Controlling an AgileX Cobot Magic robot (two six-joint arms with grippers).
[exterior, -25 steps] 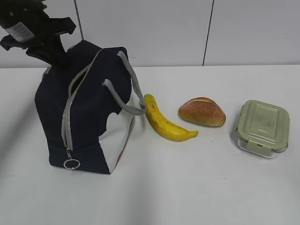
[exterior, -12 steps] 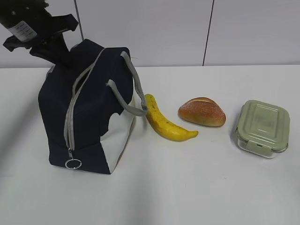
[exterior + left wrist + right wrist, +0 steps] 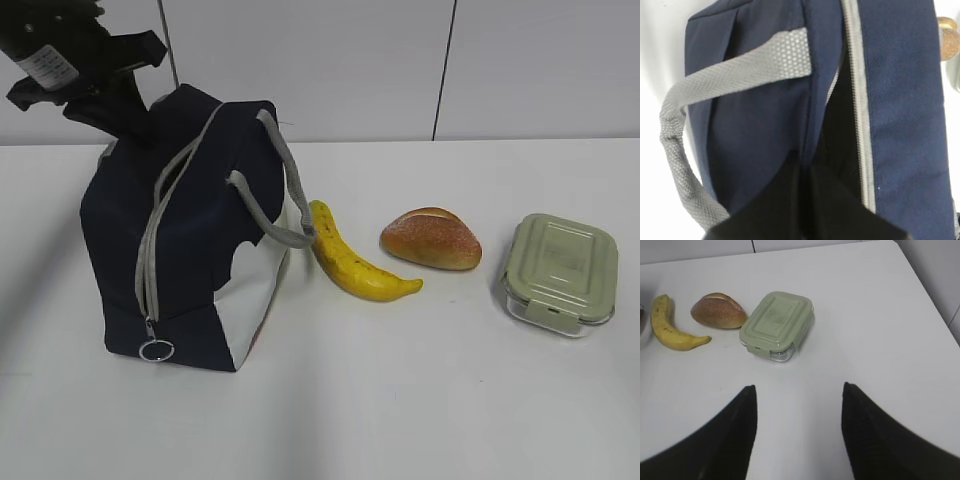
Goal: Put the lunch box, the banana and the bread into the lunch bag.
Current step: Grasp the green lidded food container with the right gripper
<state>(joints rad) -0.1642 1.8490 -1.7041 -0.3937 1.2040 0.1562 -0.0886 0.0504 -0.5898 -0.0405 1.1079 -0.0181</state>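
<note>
Lunch bag stands upright at the left of the exterior frame, navy with a white side panel, its grey zipper running down the near edge to a metal ring pull by the table. At its top the zipper gapes a little, showing dark inside. The left gripper sits at the upper left, clenched on the bag's top rear edge. Just right of the bag lies the banana, its upper end near the drooping grey strap. Next comes the bread, then the lunch box at the right edge, its sage lid on. The right gripper hangs above bare table with its jaws spread, holding nothing.
</note>
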